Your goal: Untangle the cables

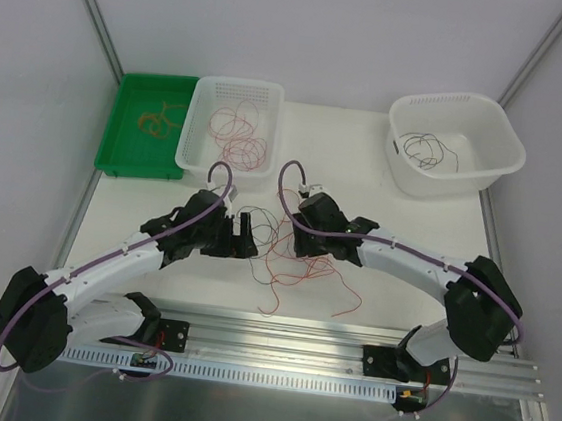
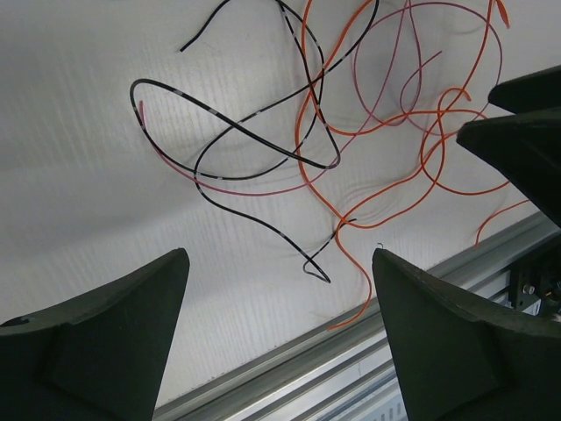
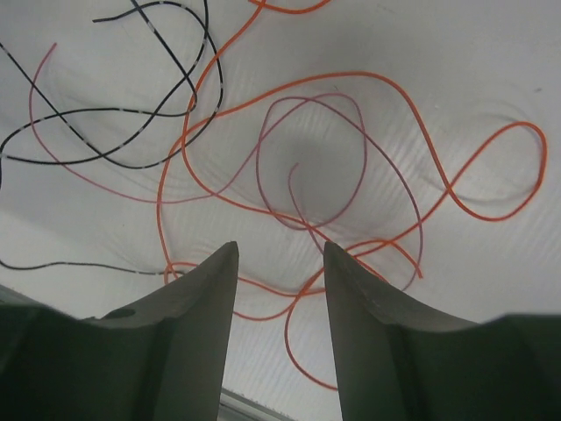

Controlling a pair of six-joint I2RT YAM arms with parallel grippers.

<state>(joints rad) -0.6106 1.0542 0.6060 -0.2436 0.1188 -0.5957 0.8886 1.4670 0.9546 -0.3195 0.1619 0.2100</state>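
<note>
Currently on my feed: loose cables (image 1: 291, 262), red, black and pinkish strands looped over one another, lying on the white table (image 1: 411, 214) between the two arms and near the front rail (image 1: 298, 333). Left gripper (image 2: 276, 307): fingers spread wide, nothing between them, above the end of a black strand (image 2: 316, 272). Right gripper (image 3: 280, 289): fingers drawn to a narrow gap, not closed; an orange strand (image 3: 421, 132) loops on the table beneath and ahead, and I see nothing clamped. Behind the arms: green tray (image 1: 135, 168) with orange-tan cables (image 1: 155, 122); white basket (image 1: 196, 111) just beside it, with red cables (image 1: 240, 138); white tub (image 1: 509, 144) at far right, with black cables (image 1: 428, 151)
</note>
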